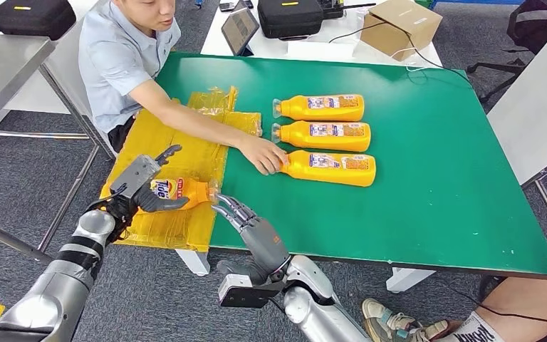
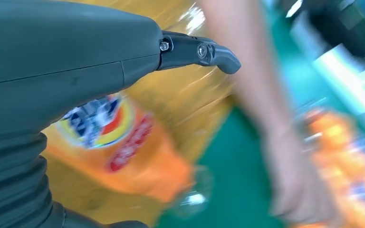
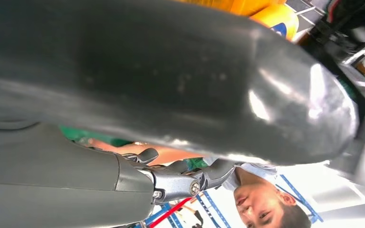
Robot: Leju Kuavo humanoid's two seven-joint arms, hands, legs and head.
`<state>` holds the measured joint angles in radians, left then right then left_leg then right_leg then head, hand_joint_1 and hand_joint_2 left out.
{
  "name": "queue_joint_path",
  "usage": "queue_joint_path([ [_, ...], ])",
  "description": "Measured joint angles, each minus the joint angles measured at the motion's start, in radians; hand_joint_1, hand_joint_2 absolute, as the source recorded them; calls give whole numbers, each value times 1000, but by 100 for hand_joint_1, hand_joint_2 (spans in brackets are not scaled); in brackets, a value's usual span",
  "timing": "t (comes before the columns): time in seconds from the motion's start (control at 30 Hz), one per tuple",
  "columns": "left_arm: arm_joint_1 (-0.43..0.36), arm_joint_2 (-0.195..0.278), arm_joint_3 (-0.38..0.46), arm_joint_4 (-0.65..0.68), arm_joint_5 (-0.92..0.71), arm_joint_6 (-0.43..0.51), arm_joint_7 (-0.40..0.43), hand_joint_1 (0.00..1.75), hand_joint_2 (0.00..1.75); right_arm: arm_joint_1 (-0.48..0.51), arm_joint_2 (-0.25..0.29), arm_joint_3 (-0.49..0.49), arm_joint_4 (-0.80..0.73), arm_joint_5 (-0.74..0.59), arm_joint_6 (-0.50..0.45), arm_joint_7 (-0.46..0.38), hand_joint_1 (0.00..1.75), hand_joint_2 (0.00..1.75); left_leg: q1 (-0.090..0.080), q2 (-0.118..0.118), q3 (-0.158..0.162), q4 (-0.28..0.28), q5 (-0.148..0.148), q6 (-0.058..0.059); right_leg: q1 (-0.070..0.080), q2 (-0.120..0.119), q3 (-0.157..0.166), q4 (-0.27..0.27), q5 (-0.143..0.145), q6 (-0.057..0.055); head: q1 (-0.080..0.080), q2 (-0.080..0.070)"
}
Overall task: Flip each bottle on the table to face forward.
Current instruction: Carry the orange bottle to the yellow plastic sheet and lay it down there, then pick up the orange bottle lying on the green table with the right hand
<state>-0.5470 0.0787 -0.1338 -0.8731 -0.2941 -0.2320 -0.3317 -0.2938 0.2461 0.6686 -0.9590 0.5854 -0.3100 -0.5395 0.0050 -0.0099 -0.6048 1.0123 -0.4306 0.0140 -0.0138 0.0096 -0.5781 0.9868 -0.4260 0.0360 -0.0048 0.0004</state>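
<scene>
Three orange bottles lie side by side on the green table, labels up and caps to the left. A person's hand rests on the cap end of the nearest one. My left hand grips a fourth orange bottle over the yellow wrap, its cap pointing right. In the left wrist view that bottle is blurred beneath my hand. My right hand is open, its fingers spread just beside the held bottle's cap. In the right wrist view, my right hand has its fingers apart.
Crumpled yellow plastic wrap covers the table's left edge. The person sits at the far left corner with an arm stretched across the wrap. A tablet, a black case and a cardboard box stand on a white table behind.
</scene>
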Motion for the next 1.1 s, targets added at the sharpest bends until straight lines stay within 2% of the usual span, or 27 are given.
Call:
queue_joint_path([
  [0.17,88,-40,53,-201,186,52,-39,0,175,29,-8,-2,-20,-3,-14,2,0,0,0,0,-1,0,0,0,0,0,0,0,0,0,0,0],
  [0.33,201,-83,103,-425,373,17,-91,0,175,63,-23,-5,-52,3,-29,0,0,0,0,0,-2,0,-1,0,0,0,-1,-1,0,0,0,0],
  [0.43,258,-104,119,-544,418,17,-109,0,175,85,-33,-13,-74,5,-33,0,0,0,0,0,-2,0,-1,0,0,0,-1,-1,0,0,0,0],
  [0.57,299,-118,127,-635,428,21,-112,0,175,100,-42,-19,-94,5,-34,0,0,0,0,0,-2,0,-1,0,0,0,-1,-1,0,0,0,0],
  [0.7,326,-131,135,-696,442,42,-137,0,175,111,-50,-28,-111,33,-58,13,0,175,0,0,-2,0,0,0,0,0,-1,-1,0,0,0,0],
  [0.8,383,-154,136,-780,445,97,-173,0,175,124,-78,-62,-136,123,-111,104,0,175,0,0,-2,0,0,0,0,0,-1,-1,0,0,0,0],
  [0.93,496,-184,121,-910,392,182,-219,0,175,120,-161,-169,-155,296,-116,279,0,175,-2,-1,-3,0,-1,1,-2,0,-1,-3,0,0,0,0],
  [1.0,542,-191,108,-956,374,206,-229,0,175,113,-204,-239,-154,351,-90,317,0,175,-2,-1,-3,0,-1,1,-3,0,-1,-4,0,1,0,0],
  [1.1,577,-195,86,-992,365,225,-241,0,175,90,-253,-331,-134,393,-62,331,0,175,-3,-1,-4,0,-1,2,-3,0,-1,-4,1,2,0,0],
])
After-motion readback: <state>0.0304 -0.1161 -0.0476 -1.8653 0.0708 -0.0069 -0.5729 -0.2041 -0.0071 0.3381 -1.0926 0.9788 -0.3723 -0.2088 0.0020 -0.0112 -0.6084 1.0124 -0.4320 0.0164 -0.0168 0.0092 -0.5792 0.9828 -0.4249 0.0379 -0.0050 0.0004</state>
